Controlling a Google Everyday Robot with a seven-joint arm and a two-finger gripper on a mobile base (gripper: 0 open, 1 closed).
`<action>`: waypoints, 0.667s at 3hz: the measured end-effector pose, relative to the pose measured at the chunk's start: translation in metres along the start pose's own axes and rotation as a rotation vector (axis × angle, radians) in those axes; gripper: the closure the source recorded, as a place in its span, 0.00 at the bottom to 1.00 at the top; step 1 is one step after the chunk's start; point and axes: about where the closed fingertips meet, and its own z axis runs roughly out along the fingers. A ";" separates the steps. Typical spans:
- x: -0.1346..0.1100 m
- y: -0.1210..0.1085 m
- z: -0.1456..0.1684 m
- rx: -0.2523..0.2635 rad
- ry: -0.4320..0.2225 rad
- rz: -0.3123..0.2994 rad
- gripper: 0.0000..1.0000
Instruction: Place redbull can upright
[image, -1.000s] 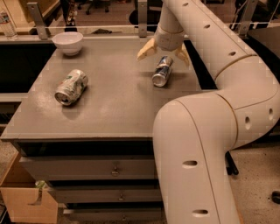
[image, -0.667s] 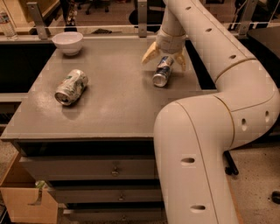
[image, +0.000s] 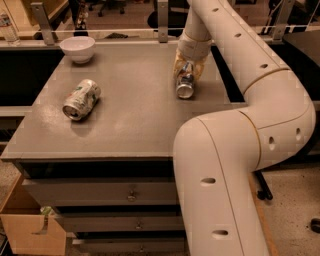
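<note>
The redbull can (image: 185, 86) is slim, blue and silver, and lies on its side at the right part of the grey table top (image: 130, 110), its silver end facing the front. My gripper (image: 188, 67) is directly over the can's far half, its yellowish fingers (image: 177, 64) standing on either side of the can. The fingers look closed around the can.
A fatter silver can with a green-and-white label (image: 81, 99) lies on its side at the left of the table. A white bowl (image: 77, 48) stands at the back left corner. A cardboard box (image: 27, 225) sits on the floor at lower left. My arm's large links fill the right.
The gripper has come down and closed in from wide-spread fingers above the can to fingers around its far half. The can has turned slightly and lies nearly in the same place.
</note>
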 end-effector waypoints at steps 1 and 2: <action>-0.005 0.011 -0.011 0.008 -0.035 -0.065 0.96; -0.013 0.037 -0.041 -0.014 -0.132 -0.236 1.00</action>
